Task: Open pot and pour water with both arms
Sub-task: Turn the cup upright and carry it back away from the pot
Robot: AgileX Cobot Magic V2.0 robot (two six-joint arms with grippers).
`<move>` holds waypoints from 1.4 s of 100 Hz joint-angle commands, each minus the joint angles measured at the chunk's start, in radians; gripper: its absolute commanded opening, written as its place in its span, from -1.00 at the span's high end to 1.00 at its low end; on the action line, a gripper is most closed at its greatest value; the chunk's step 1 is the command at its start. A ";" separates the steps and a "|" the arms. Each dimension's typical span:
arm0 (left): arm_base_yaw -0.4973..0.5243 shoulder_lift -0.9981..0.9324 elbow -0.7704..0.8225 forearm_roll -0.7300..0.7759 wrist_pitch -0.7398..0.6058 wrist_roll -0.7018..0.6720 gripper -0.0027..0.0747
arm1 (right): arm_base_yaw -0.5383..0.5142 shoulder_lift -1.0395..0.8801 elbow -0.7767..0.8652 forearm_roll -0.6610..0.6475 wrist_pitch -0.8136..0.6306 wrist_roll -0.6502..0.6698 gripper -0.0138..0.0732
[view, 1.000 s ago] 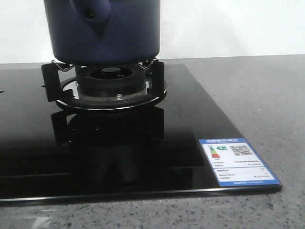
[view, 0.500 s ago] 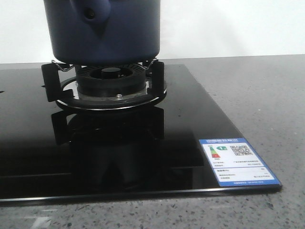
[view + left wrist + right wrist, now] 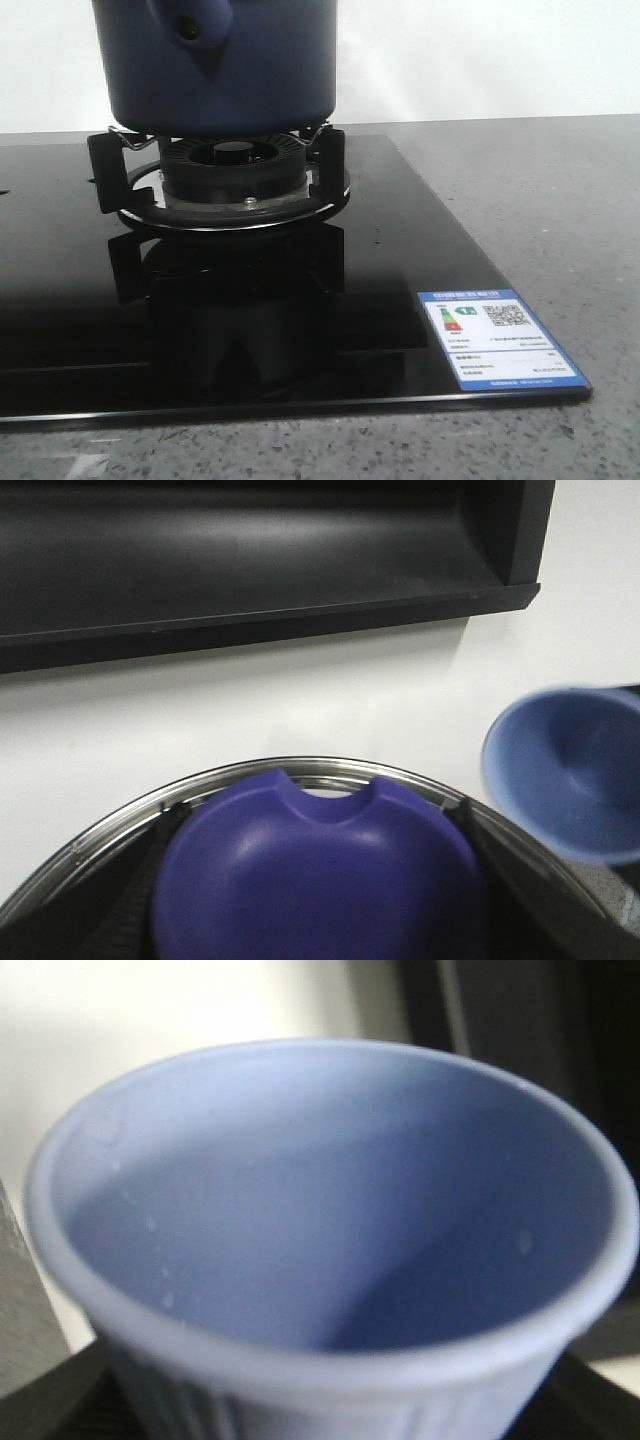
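Neither end effector's grip state can be told. Above the burner [image 3: 235, 185], the pot [image 3: 225, 70] looks heavy, rigid, glossy-slick; its knob [image 3: 320, 875] seems the best hold.

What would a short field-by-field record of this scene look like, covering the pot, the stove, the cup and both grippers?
pot: dark blue pot sitting on the burner stand
stove: glossy black cooktop on a grey speckled counter
sticker: blue energy label at the cooktop's front right corner
lid: round blue knob with a metal rim, close under the left wrist camera
cup: pale blue cup fills the right wrist view, looks empty
left gripper: not visible
right gripper: not visible
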 commanded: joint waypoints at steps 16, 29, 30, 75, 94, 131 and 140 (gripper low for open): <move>0.003 -0.030 -0.037 0.005 -0.088 0.000 0.00 | -0.151 -0.145 0.024 0.086 -0.081 0.361 -0.10; 0.003 -0.030 -0.037 0.005 -0.088 0.000 0.00 | -0.275 -0.211 0.117 0.086 -0.259 0.542 -0.10; 0.003 -0.030 -0.037 0.005 -0.088 0.000 0.00 | -0.281 -0.217 0.128 0.086 -0.274 0.552 -0.10; 0.003 -0.030 -0.037 0.005 -0.088 0.000 0.00 | -0.720 -0.293 0.409 0.127 -0.783 0.805 -0.10; 0.003 -0.030 -0.037 0.005 -0.088 0.000 0.00 | -0.855 -0.289 0.506 0.368 -0.976 0.577 -0.10; 0.003 -0.030 -0.037 0.005 -0.088 0.000 0.00 | -0.933 -0.200 0.645 0.556 -1.161 0.262 -0.10; 0.003 -0.030 -0.037 0.005 -0.088 0.000 0.00 | -0.933 -0.147 0.645 0.586 -1.185 0.227 -0.10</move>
